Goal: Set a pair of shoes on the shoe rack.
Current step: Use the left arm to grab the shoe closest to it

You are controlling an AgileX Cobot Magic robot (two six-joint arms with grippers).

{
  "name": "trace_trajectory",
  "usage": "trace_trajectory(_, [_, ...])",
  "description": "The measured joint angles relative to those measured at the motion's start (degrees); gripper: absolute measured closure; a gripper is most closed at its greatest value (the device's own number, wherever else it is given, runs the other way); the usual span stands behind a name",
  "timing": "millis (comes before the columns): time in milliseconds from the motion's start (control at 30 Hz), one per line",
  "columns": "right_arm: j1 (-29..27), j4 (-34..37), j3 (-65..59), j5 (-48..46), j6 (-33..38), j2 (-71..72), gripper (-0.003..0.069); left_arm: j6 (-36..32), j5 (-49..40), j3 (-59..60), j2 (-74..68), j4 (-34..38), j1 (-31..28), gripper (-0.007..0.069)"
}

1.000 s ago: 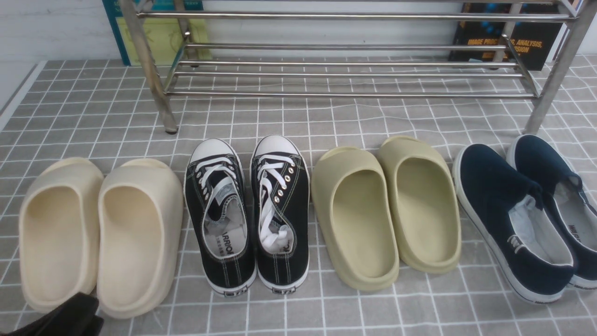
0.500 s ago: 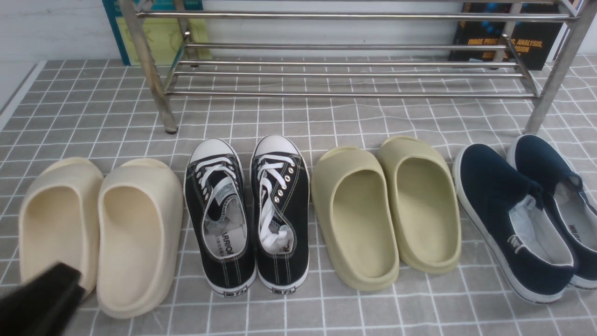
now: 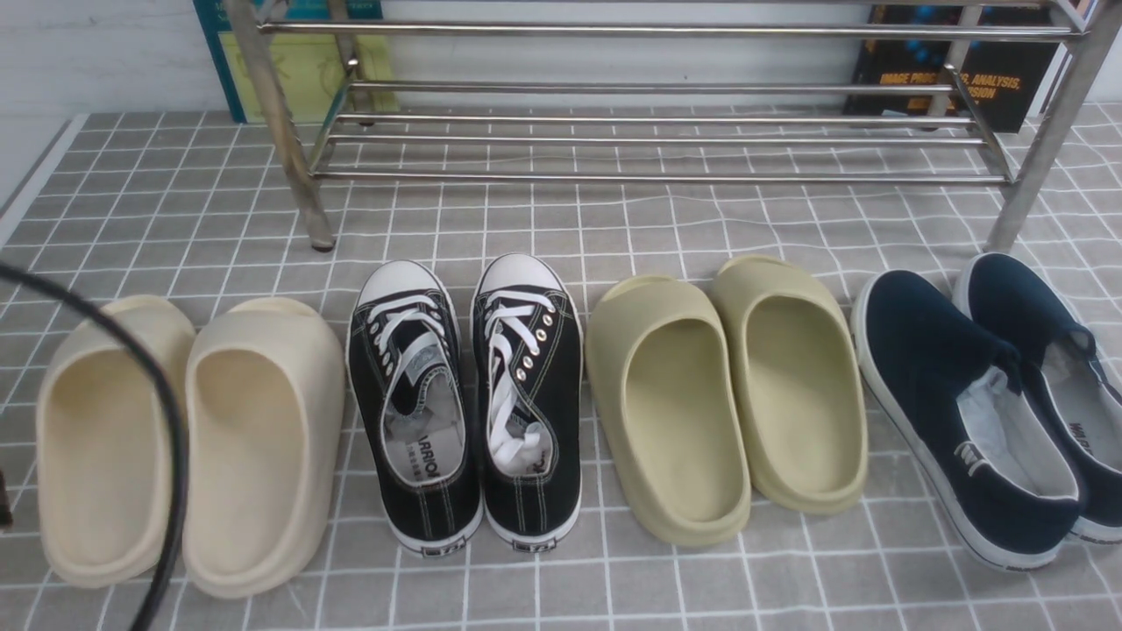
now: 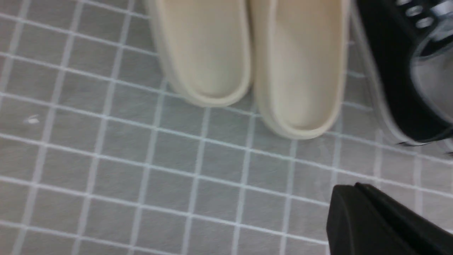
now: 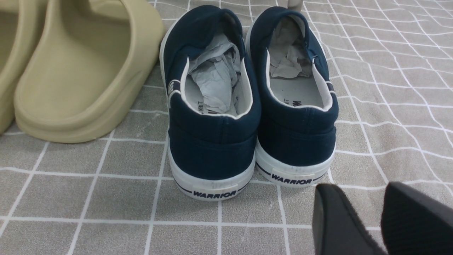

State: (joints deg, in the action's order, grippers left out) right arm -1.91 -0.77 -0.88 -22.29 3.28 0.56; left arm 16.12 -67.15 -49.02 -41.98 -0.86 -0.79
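- Black canvas lace-up sneakers (image 3: 465,403): on grey checked cloth (image 3: 614,237), between cream foam slides (image 3: 188,438) and olive foam slides (image 3: 727,394), near side of silver tube shoe rack (image 3: 649,140). Heels face the robot, likely for easy grabs.
- Left gripper (image 4: 357,202): fingers together, empty. Right gripper (image 5: 364,202): fingers apart, empty.
- Navy canvas slip-ons (image 5: 247,106): heel tabs read "WARRIOR".

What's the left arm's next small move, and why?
Probably swing the left claw over to the black sneakers: it hangs shut and empty over cloth by the heels of the cream slides, while the sneakers sit unheld before the rack.
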Motion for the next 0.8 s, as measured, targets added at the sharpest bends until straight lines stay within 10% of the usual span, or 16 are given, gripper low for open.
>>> trace_trajectory(400, [0.00, 0.00, 0.00, 0.00, 0.00, 0.00, 0.0419, 2.67, 0.33, -11.71, -26.50, -5.67, 19.21, 0.0624])
trace_trajectory(800, [0.00, 0.00, 0.00, 0.00, 0.00, 0.00, 0.0419, 15.75, 14.90, -13.25, -45.07, -5.83, 23.95, 0.0249])
